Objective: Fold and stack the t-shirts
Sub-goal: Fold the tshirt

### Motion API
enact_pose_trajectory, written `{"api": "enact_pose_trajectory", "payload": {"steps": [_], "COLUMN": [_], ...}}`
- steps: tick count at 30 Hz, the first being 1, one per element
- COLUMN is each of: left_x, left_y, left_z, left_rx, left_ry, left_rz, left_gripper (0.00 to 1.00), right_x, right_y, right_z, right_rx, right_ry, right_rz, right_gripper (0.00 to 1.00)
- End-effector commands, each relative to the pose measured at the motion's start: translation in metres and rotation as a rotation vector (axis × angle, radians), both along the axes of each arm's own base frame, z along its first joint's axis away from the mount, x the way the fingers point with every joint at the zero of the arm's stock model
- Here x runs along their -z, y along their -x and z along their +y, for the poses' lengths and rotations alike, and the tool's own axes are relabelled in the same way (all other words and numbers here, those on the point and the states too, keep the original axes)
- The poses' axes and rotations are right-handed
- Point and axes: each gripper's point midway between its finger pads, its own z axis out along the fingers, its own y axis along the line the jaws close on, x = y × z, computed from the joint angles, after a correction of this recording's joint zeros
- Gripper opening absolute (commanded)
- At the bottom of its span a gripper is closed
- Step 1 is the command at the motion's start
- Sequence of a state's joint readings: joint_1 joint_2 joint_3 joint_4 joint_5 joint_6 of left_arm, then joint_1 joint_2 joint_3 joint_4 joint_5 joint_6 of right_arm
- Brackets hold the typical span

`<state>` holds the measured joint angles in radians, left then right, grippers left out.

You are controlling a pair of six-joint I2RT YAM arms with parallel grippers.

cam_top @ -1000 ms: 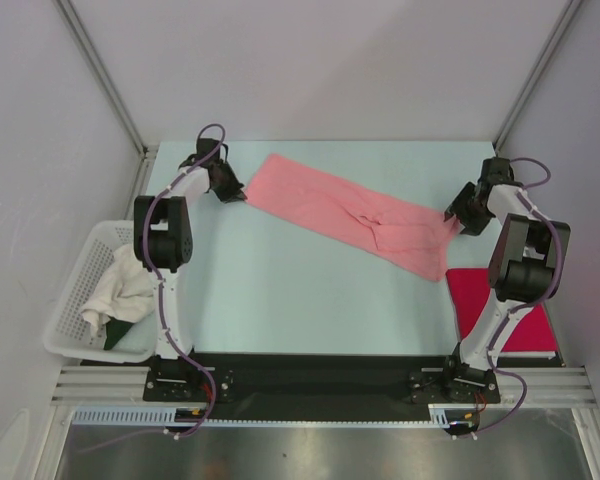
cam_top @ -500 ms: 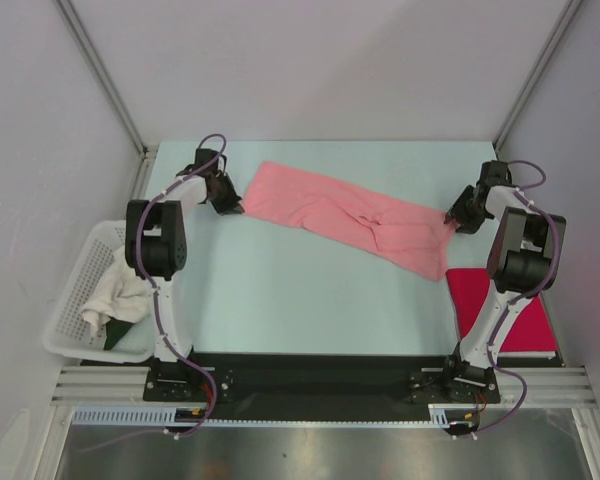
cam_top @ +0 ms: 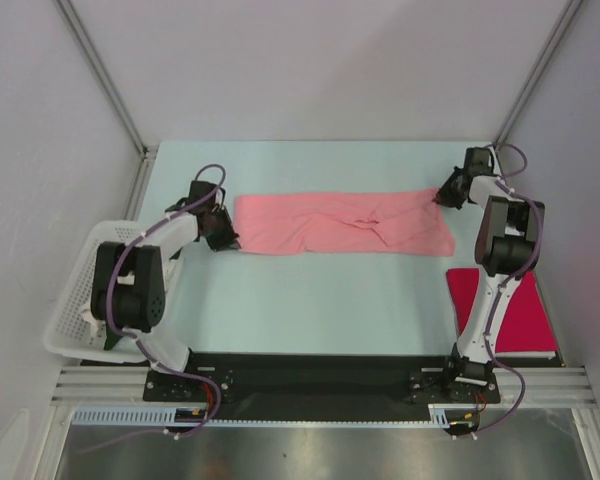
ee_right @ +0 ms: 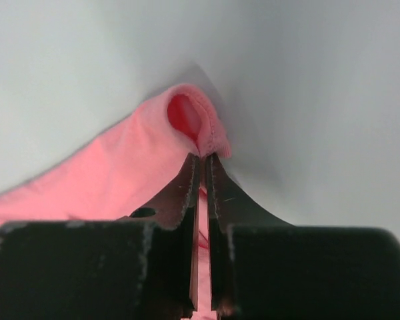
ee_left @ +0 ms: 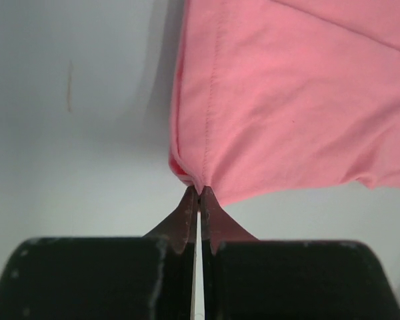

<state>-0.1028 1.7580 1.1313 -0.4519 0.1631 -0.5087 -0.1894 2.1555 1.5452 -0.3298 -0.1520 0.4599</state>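
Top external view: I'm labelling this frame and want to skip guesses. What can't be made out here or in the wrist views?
- Basket contents: top view, the left arm covers most of them.
- Magenta-red t-shirt: top view, the right arm hides its left edge.
- Pink t-shirt: both wrist views crop it at the frame edges; how many layers the shut jaws pinch is hidden inside the folds.

Mid worktop [cam_top: 310,300]: spread t-shirt [cam_top: 340,223] between left end effector [cam_top: 225,240] and right end effector [cam_top: 442,196]; folded t-shirt [cam_top: 515,320] front-right; basket [cam_top: 65,345] beyond left edge.
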Motion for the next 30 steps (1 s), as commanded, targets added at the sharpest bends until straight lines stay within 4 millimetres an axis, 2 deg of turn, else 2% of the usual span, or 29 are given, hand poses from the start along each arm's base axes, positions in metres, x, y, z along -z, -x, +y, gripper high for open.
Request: {"api": "enact_pose_trajectory", "payload": {"steps": [1,2,3,4,5,6,7,8,9,10,11,12,14,15,17,18,19,20,21,22,24,25,26,27,28,29,30], "left_x": [-0.017,-0.018,-0.016,-0.017,-0.006,-0.014,-0.014,-0.007,-0.013,-0.014,-0.01,-0.012,-0.011,-0.011,-0.008,-0.005,0.004,0.0,0.0,0.001,-0.004,-0.012,-0.011,-0.014,-0.017,-0.029,-0.032], "left_y": [0.031,0.047,0.06,0.068,0.086,0.097,0.103,0.116,0.127,0.132,0.141,0.154,0.165,0.181,0.191,0.203,0.212,0.216,0.229,0.238,0.249,0.252,0.255,0.258,0.26,0.26,0.261], "left_z": [-0.02,-0.023,-0.036,-0.042,-0.046,-0.06,-0.067,-0.074,-0.088,-0.095,-0.102,-0.118,-0.14,-0.158,-0.178,-0.19,-0.196,-0.207,-0.216,-0.219,-0.233,-0.242,-0.244,-0.249,-0.254,-0.264,-0.267], "left_rx": [0.023,0.023,0.033,0.036,0.043,0.049,0.05,0.029,0.057,0.055,0.016,0.045,0.025,0.081,0.12,0.175,0.21,0.253,0.306,0.341,0.418,0.454,0.485,0.516,0.545,0.603,0.633], "left_ry": [0.021,0.03,0.045,0.052,0.052,0.07,0.084,0.106,0.117,0.127,0.153,0.175,0.24,0.251,0.253,0.246,0.228,0.227,0.222,0.219,0.222,0.244,0.233,0.244,0.25,0.274,0.275], "left_rz": [-0.054,-0.064,-0.055,-0.063,-0.034,-0.053,-0.061,-0.034,-0.059,-0.067,-0.048,-0.051,-0.044,-0.04,-0.02,-0.004,0.032,0.033,0.047,0.069,0.069,0.075,0.084,0.093,0.092,0.067,0.06], "left_gripper": [0.01,0.0,0.01,0.0,0.0,0.0,0.0,0.0,0.0,0.0,0.01,0.01,0.02,0.02,0.02,0.02,0.02,0.02,0.02,0.02,0.02,0.02,0.04,0.05,0.05,0.11,0.15], "right_x": [-0.006,0.005,-0.013,-0.014,-0.005,-0.02,-0.022,-0.012,-0.025,-0.027,-0.016,-0.019,-0.023,-0.013,-0.022,-0.018,-0.023,-0.026,-0.032,-0.03,-0.043,-0.034,-0.039,-0.047,-0.054,-0.063,-0.075], "right_y": [-0.053,-0.061,-0.081,-0.09,-0.097,-0.114,-0.122,-0.128,-0.142,-0.147,-0.151,-0.157,-0.167,-0.17,-0.178,-0.179,-0.182,-0.184,-0.189,-0.191,-0.2,-0.202,-0.205,-0.207,-0.209,-0.211,-0.211], "right_z": [0.017,0.028,0.031,0.036,0.042,0.053,0.06,0.065,0.076,0.081,0.085,0.093,0.099,0.1,0.103,0.104,0.104,0.106,0.108,0.109,0.113,0.114,0.118,0.121,0.122,0.121,0.12], "right_rx": [-0.032,-0.053,-0.06,-0.07,-0.079,-0.099,-0.111,-0.118,-0.133,-0.141,-0.142,-0.155,-0.17,-0.172,-0.179,-0.179,-0.184,-0.197,-0.207,-0.214,-0.231,-0.233,-0.238,-0.248,-0.251,-0.25,-0.259], "right_ry": [0.052,0.049,0.049,0.049,0.047,0.04,0.032,0.02,-0.001,-0.008,-0.007,-0.008,-0.01,-0.014,-0.025,-0.033,-0.031,-0.036,-0.036,-0.034,-0.039,-0.055,-0.075,-0.091,-0.091,-0.087,-0.072], "right_rz": [-0.106,-0.101,-0.162,-0.179,-0.175,-0.228,-0.247,-0.249,-0.306,-0.324,-0.325,-0.356,-0.395,-0.393,-0.419,-0.413,-0.43,-0.446,-0.482,-0.493,-0.537,-0.533,-0.551,-0.573,-0.585,-0.596,-0.6], "right_gripper": [0.03,0.03,0.03,0.04,0.04,0.04,0.05,0.05,0.05,0.06,0.06,0.06,0.08,0.09,0.12,0.15,0.16,0.17,0.2,0.21,0.2,0.25,0.31,0.48,0.59,0.67,0.69]}}
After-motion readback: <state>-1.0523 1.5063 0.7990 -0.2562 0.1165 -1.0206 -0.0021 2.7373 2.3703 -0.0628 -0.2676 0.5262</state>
